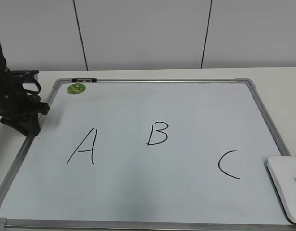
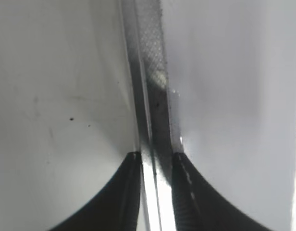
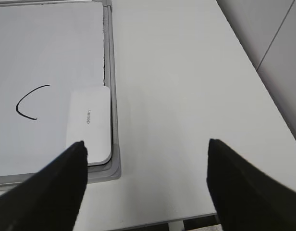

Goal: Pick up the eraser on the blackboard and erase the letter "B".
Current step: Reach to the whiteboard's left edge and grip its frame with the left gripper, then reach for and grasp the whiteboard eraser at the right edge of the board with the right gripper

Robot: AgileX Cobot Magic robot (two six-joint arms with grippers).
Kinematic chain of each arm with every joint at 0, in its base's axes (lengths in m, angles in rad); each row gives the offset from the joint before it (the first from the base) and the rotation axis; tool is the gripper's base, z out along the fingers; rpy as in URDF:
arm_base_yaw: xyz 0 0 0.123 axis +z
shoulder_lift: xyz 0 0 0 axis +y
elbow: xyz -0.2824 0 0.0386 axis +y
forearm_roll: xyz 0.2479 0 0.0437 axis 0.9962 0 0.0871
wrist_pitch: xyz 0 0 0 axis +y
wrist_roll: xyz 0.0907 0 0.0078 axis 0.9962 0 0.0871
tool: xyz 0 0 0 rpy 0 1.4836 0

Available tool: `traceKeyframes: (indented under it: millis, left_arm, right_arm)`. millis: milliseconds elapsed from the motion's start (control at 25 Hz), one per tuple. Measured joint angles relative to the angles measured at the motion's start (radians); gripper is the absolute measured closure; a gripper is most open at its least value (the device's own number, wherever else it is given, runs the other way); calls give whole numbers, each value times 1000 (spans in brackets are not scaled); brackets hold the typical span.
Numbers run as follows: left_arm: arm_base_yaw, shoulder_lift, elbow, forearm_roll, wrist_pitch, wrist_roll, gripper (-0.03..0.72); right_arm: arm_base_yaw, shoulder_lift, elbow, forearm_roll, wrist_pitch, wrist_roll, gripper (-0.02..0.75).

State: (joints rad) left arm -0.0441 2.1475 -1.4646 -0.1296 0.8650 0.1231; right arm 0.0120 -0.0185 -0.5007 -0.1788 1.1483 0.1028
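The blackboard point(image 1: 186, 110) lies flat on the table and bears black letters A, B and C. The letter "B" point(image 1: 156, 134) is in the board's middle. The eraser point(image 1: 287, 185), a white rounded block, lies on the board's near right corner beside the "C". It also shows in the right wrist view point(image 3: 89, 122). My left gripper point(image 1: 32, 126) is shut on the board's left frame rail point(image 2: 155, 96), one jaw on each side. My right gripper point(image 3: 146, 143) is open and empty above the bare table, just right of the eraser; it is out of the exterior view.
A round green sticker point(image 1: 76, 88) sits at the board's far left corner. The letter "A" point(image 1: 83, 147) is left of the "B", and the "C" point(image 1: 229, 165) is right of it. The white table point(image 3: 186, 86) extends right of the board to its edge point(image 3: 263, 82).
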Motion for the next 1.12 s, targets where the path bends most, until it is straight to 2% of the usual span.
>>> traceKeyframes:
  millis: [240, 720, 1000, 1120]
  left_arm:
    - [0, 0, -4, 0, 4, -11, 641]
    - [0, 0, -4, 0, 8, -19, 646]
    - [0, 0, -4, 0, 10, -19, 646]
    - [0, 0, -5, 0, 10, -19, 646]
  right_arm:
    - [0, 0, 0, -6, 0, 0, 164]
    - [-2, 37, -2, -12, -2, 0, 164]
    - [-2, 349, -47, 27, -47, 0, 164]
    - [-2, 570, -80, 96, -68, -2, 164]
